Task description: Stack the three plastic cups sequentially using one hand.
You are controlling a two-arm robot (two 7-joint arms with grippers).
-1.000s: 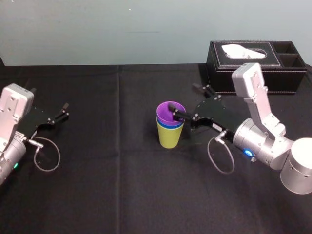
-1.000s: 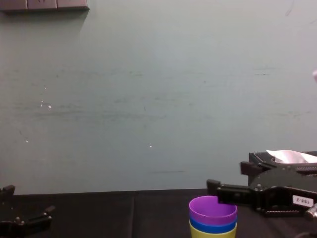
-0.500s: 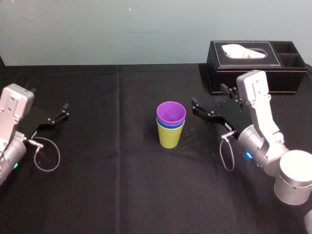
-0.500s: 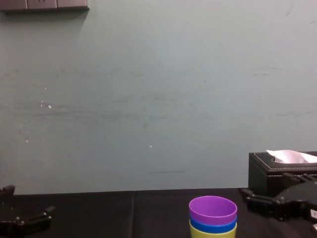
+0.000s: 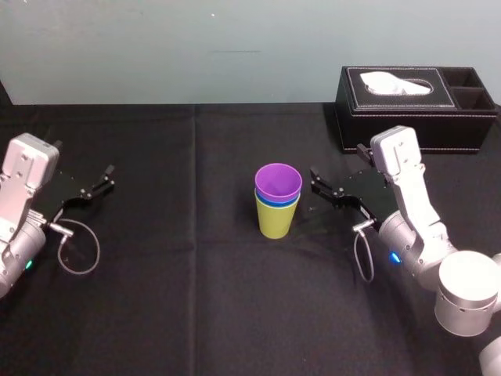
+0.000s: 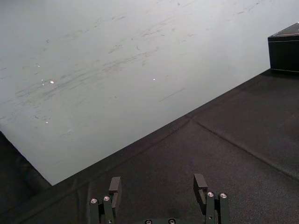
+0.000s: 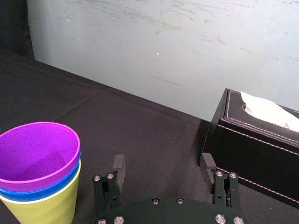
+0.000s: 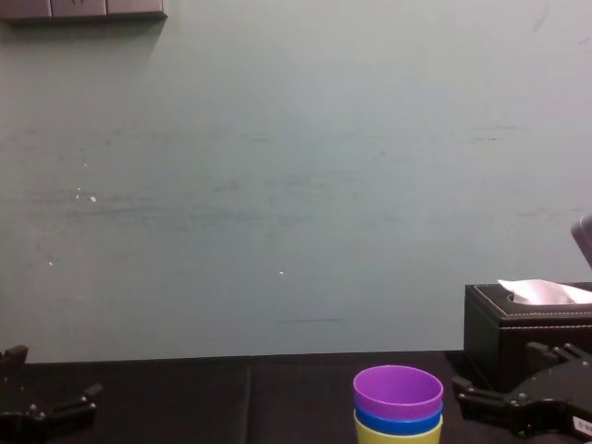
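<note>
The three plastic cups stand nested in one stack at the middle of the black table: the purple cup [image 5: 277, 183] sits innermost on top, a blue cup's rim [image 5: 275, 204] shows below it, and the yellow-green cup [image 5: 275, 222] is outermost. In the right wrist view the purple cup [image 7: 37, 151], the blue rim [image 7: 44, 189] and the yellow-green cup [image 7: 46, 207] sit beside the fingers. My right gripper [image 5: 337, 161] [image 7: 163, 161] hangs open just right of the stack, apart from it, holding nothing. My left gripper [image 6: 157, 181] rests open at the far left.
A black tissue box [image 5: 415, 110] [image 7: 252, 140] stands at the back right, just behind the right gripper. A black cloth [image 5: 172, 298] covers the table. A pale wall [image 8: 277, 185] rises behind the table's far edge.
My right gripper has drawn back to the right from the purple cup's rim, where one finger reached over it a second ago. The stack and the left arm have stayed put.
</note>
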